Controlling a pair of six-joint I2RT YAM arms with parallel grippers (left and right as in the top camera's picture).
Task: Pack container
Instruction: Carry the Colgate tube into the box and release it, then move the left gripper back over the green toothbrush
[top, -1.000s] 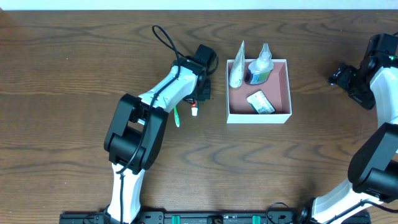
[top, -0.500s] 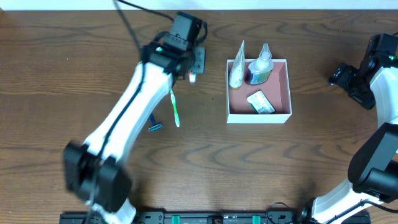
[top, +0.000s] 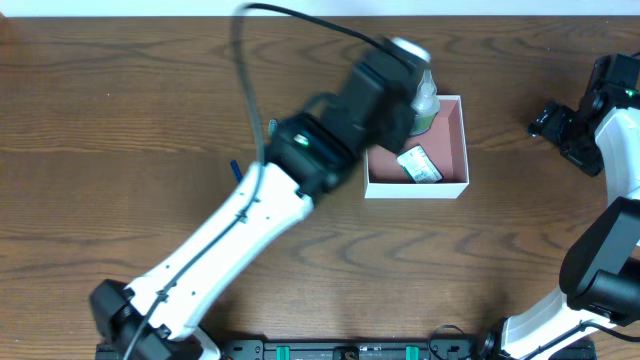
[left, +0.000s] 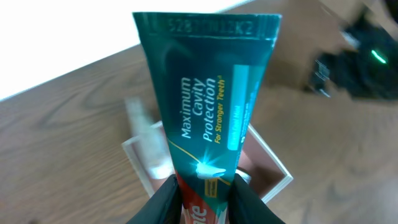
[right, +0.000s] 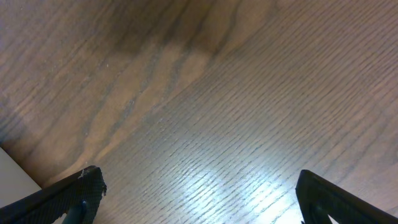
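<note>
- Toothpaste tube (left: 208, 93) fills the left wrist view. The left tool (left: 206, 182) pinches it near its lower end, with both fingers (left: 163, 202) pressed onto its side edges, so the tool is nearly closed and grips the tube alone.
- Long axis of the tube runs straight out from the fingers, with the crimped end farthest away. The cap end is hidden at the bottom edge of the view.
- Container (top: 430, 188) stands on the desk (top: 120, 100), right of centre and toward the far edge. Seen from above, the blurred left arm reaches across the container's left side and hides that part.
- Contents I can make out are a bottle (top: 426, 98) at the far wall and a small packet (top: 420, 165) nearer the front — the rest is covered.
- Key relation: the container lies below and just beyond the tube, and its white rim and pink floor show behind the tube in the wrist view — so the left tool is by far the nearer one, above the opening.
- Right tool (right: 198, 174) is spread wide with nothing between its fingers and only bare desk beneath. It sits well apart from the container, at the right edge.
- Judgement: the step in hand looks like placing the tube. The coming move probably calls for lowering it and laying its length on free floor, clear of the bottle and packet.
</note>
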